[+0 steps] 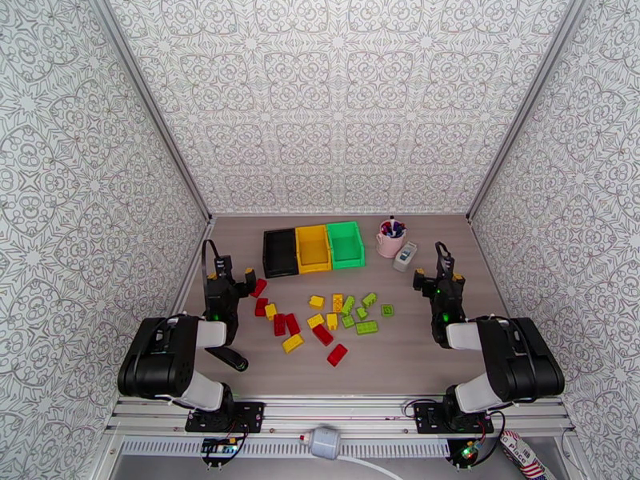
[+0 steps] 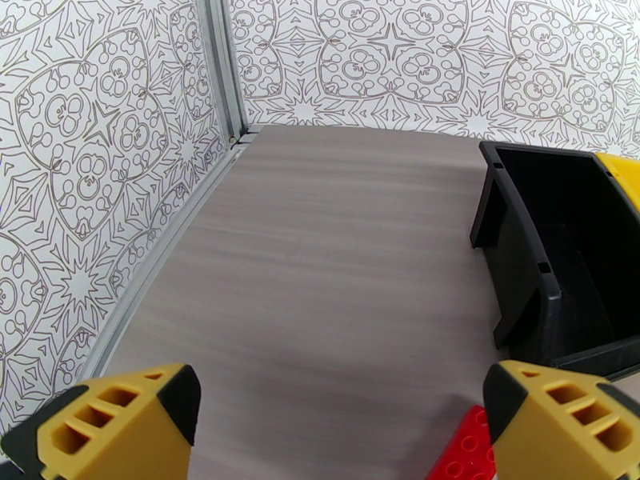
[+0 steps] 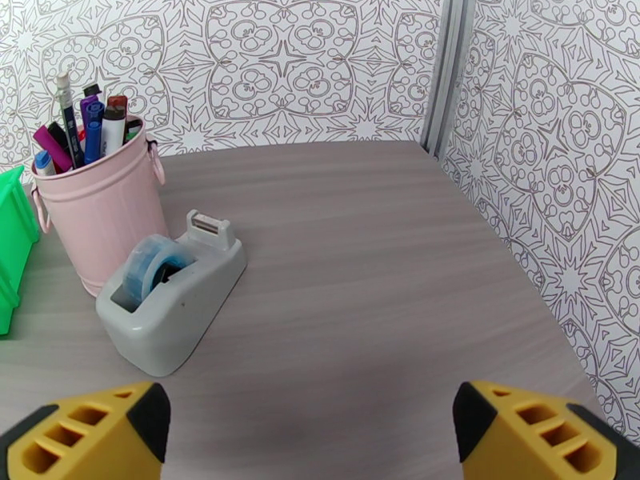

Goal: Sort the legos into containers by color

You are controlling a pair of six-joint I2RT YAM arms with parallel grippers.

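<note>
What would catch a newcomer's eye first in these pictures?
A scatter of small red, yellow and lime-green studded plastic bricks lies in the middle of the grey table. Behind it, three rectangular plastic bins stand in a row: black bin, yellow bin, green bin, with a pink metal cup of pens to their right.

A: Item one, where do your bins (image 1: 297, 250) stand?
B: In a row, rear centre of the table (image 1: 416, 354). Legos (image 1: 316, 320) scattered before them. Cup (image 1: 390, 243) right of your row; tape dispenser (image 1: 406, 256) beside it, further right.
</note>
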